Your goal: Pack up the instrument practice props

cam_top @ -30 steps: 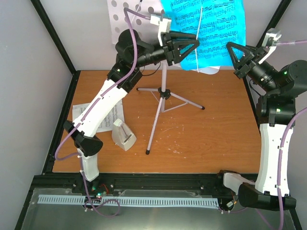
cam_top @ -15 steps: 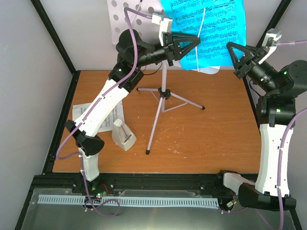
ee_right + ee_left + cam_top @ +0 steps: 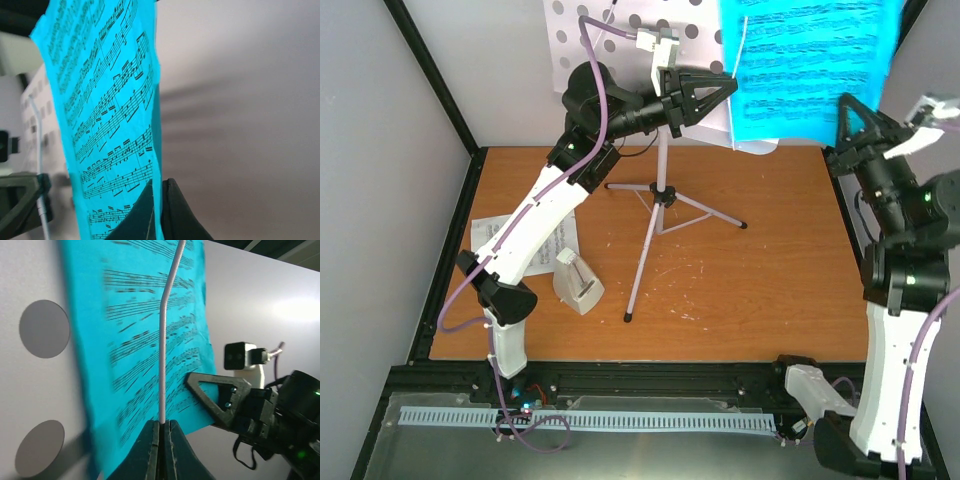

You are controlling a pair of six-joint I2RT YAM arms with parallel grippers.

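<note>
Evidently the left hand (image 3: 162, 430) pinches the stand's (image 3: 610, 30) wire clip (image 3: 163, 355) to free the blue sheet (image 3: 115, 110), gripped at its right edge by the right hand (image 3: 161, 190), just beside the stand.

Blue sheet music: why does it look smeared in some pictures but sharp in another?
Top external view: the blue sheet music is smeared, likely from movement. Left wrist view: its staves are streaked, while the white wire pinched in the left tool is crisp. Right wrist view: the notes read sharply; soft shadow bands cross the grey wall.
</note>
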